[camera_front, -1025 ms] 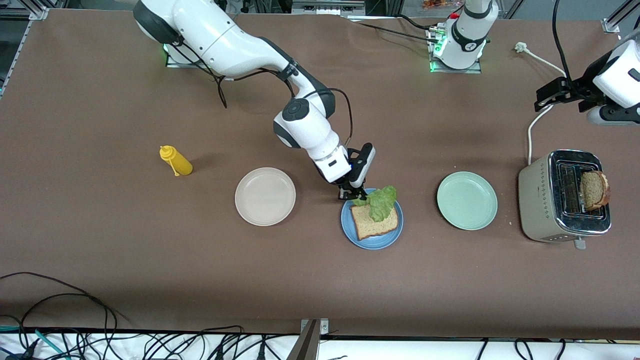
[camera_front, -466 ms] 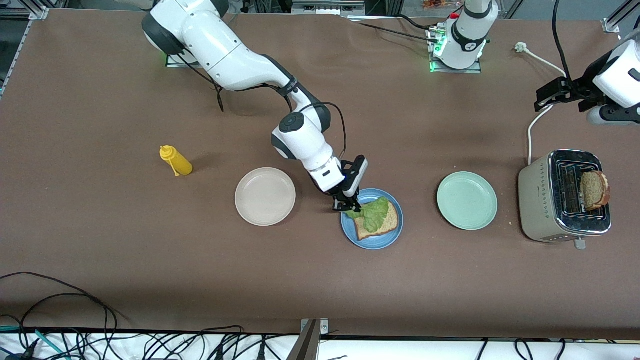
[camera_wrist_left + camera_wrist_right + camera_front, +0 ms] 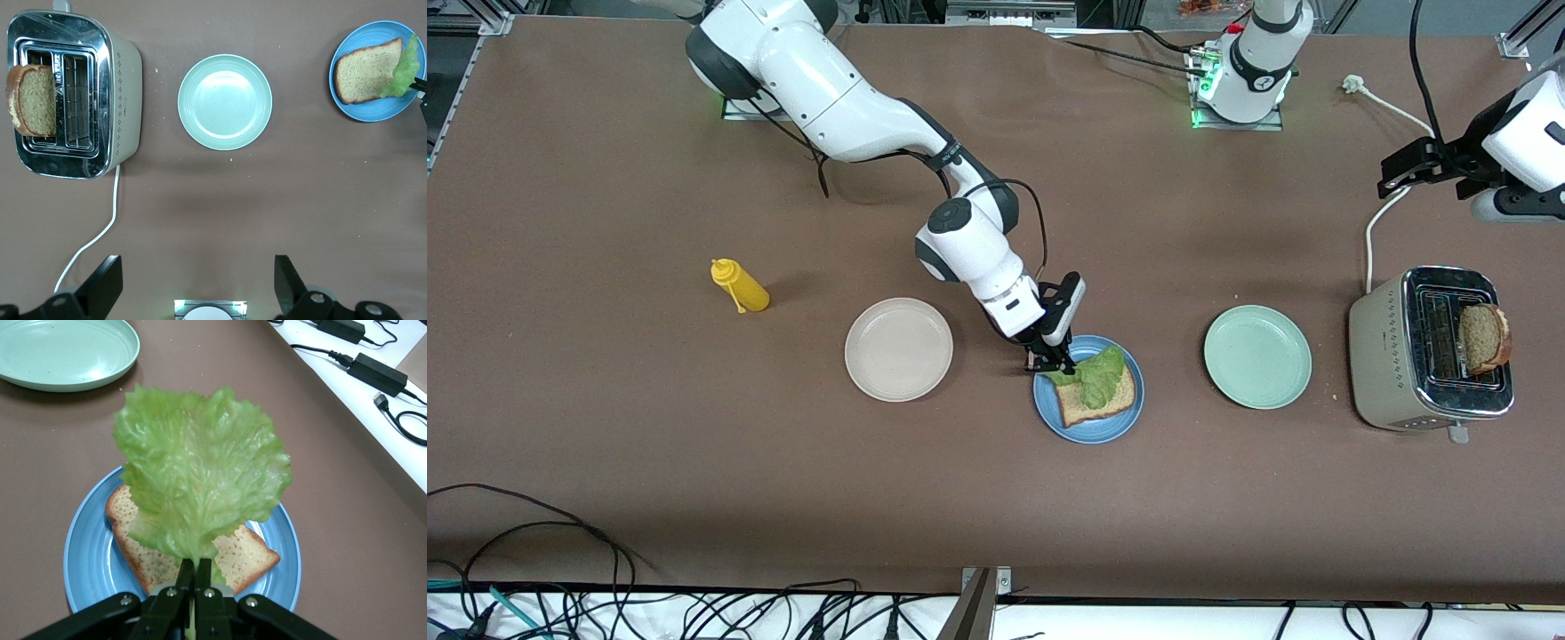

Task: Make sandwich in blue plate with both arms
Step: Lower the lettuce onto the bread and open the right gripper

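Brown table top (image 3: 649, 444), matte, with a tangle of black cables (image 3: 534, 578) along the white edge nearest the front camera. Right gripper (image 3: 1050, 364) low over the rim of the blue plate (image 3: 1089, 429), at the plate's edge toward the right arm's end — fingers pinched tight on the stem of the lettuce leaf (image 3: 200, 473), nothing else held. Leaf drapes from the fingertips (image 3: 195, 587) out over the toast slice (image 3: 1098, 404) lying flat in the plate; in the right wrist view the leaf stands partly lifted above the bread, whether it touches I cannot tell. Right arm (image 3: 845, 80) comes from its base at the table's top edge, elbow bent, forearm slanting down to the plate, wrist tilted. Just beside that gripper toward the right arm's end, the cream plate (image 3: 898, 348); farther that way a yellow squeeze bottle (image 3: 738, 284) on its side. On the plate's other flank, toward the left arm's end, the pale green plate (image 3: 1257, 356), then a toaster (image 3: 1387, 356) with a second toast slice (image 3: 1483, 338) sticking up from one slot, white cord (image 3: 1378, 222) trailing off. Left gripper (image 3: 193, 283) waits up in the air well apart from the sandwich parts, over bare table above the toaster's cord — fingers spread wide, holding nothing.
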Available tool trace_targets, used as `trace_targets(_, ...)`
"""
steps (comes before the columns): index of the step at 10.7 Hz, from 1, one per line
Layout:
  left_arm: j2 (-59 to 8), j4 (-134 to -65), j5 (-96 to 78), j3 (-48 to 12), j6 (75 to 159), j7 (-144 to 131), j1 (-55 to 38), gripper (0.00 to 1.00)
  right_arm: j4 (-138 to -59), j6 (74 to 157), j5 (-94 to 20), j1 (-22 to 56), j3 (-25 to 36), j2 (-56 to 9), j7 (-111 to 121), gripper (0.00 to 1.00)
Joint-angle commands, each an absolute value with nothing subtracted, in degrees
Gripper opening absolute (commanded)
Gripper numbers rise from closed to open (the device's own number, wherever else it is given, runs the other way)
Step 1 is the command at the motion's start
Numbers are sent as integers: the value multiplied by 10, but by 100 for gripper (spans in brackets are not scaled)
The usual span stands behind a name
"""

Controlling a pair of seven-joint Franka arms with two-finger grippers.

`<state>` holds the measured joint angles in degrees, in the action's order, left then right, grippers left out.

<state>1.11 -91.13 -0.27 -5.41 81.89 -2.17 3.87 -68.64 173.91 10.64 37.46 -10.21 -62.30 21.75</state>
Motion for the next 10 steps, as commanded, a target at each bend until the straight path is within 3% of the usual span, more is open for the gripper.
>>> trace_targets(1, 10, -900, -6, -55, 809, -18, 43, 100, -661, 1756, 112, 379, -99, -643, 214, 0)
trace_targets(3, 10, -900, -6, -55, 809, -18, 43, 100, -661, 1755, 109, 379, -99, -643, 213, 3)
trace_targets(4, 10, -900, -6, -55, 808, -18, 43, 100, -661, 1756, 109, 379, -99, -643, 212, 20)
trace_targets(5, 10, -900, -5, -55, 808, -17, 43, 100, -661, 1755, 109, 379, -100, -643, 211, 27)
trace_targets(7, 10, -900, -5, -50, 808, -17, 47, 100, -661, 1756, 108, 379, -101, -643, 207, 55)
trace_targets(10, 10, -900, -5, -50, 808, -17, 47, 100, -661, 1755, 108, 379, -102, -642, 193, 62)
